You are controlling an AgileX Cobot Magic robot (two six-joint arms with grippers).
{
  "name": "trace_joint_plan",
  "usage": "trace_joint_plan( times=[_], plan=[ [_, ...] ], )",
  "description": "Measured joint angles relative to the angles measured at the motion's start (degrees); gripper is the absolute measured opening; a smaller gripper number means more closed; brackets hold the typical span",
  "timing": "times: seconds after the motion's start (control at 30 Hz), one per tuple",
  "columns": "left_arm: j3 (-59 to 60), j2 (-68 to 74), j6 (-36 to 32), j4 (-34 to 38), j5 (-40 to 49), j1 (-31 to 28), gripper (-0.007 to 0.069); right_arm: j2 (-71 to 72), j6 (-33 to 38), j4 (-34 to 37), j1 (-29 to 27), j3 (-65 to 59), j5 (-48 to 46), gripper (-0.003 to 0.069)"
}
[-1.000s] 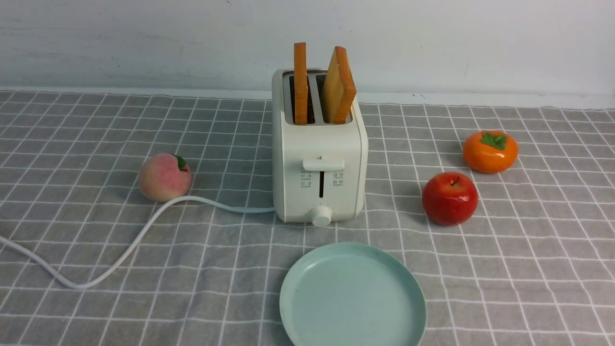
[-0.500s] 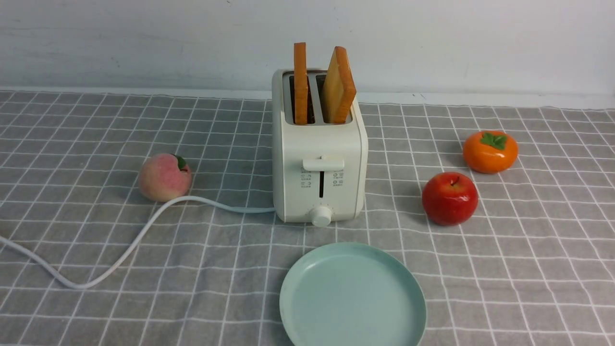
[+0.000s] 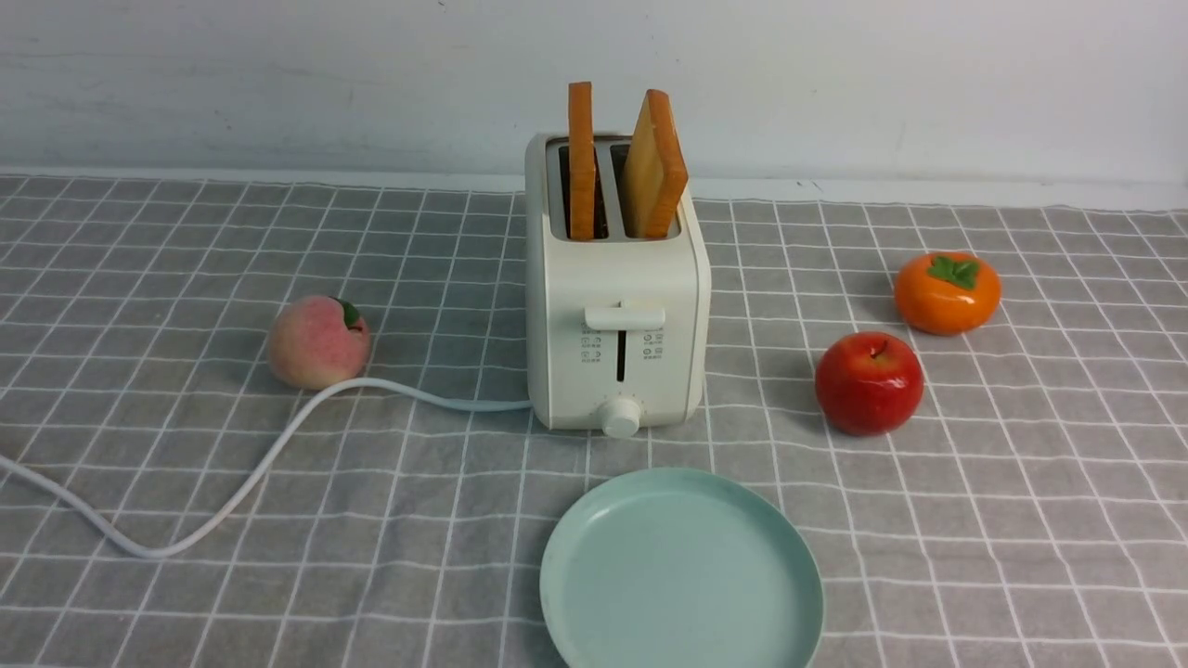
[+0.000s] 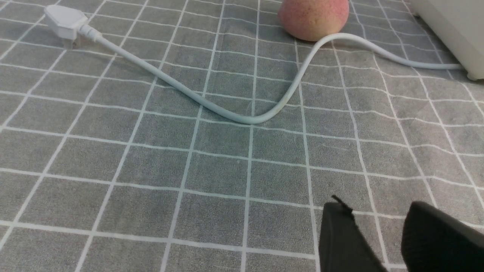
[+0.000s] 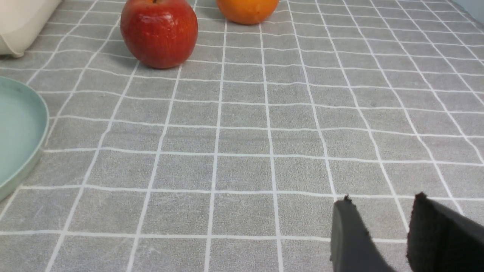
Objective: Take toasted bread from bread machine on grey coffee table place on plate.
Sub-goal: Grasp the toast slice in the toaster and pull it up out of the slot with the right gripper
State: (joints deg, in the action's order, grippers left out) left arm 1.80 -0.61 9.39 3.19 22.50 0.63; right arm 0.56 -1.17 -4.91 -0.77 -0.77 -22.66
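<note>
Left claw (image 4: 378, 211) above grey coffee table (image 4: 211, 151)

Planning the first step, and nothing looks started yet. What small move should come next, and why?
Probably raise the right gripper toward the tilted slice of toasted bread: it and the upright slice stand in the bread machine, the plate is bare, and this gripper's jaws are open with nothing between them.

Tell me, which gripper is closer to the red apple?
Right. The right gripper has the apple just ahead; the left gripper is past the toaster, facing the peach and cord.
</note>
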Motion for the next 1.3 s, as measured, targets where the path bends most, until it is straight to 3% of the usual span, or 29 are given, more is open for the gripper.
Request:
trace_joint_plan(
  times=[0.4,0.8,1.07,1.17,1.3],
  plan=[
    [0.00,0.00,0.00,0.00,-3.84,0.00,0.0238,0.00,0.00,-1.69,0.00,0.00,0.42,0.0240],
    [0.00,0.00,0.00,0.00,-11.05,0.00,0.0238,0.00,-2.55,-1.50,0.00,-0.64,24.01,0.0240],
    [0.00,0.00,0.00,0.16,-12.10,0.00,0.0238,0.00,-2.84,-1.50,0.00,-0.64,27.87,0.0240],
    [0.00,0.00,3.09,4.58,-16.76,0.00,0.0238,0.00,-4.85,-1.50,0.00,-0.64,30.64,0.0240],
    [0.00,0.00,12.69,17.69,-31.12,0.00,0.0238,0.00,-11.75,-1.50,0.00,-0.64,42.43,0.0240]
  ],
)
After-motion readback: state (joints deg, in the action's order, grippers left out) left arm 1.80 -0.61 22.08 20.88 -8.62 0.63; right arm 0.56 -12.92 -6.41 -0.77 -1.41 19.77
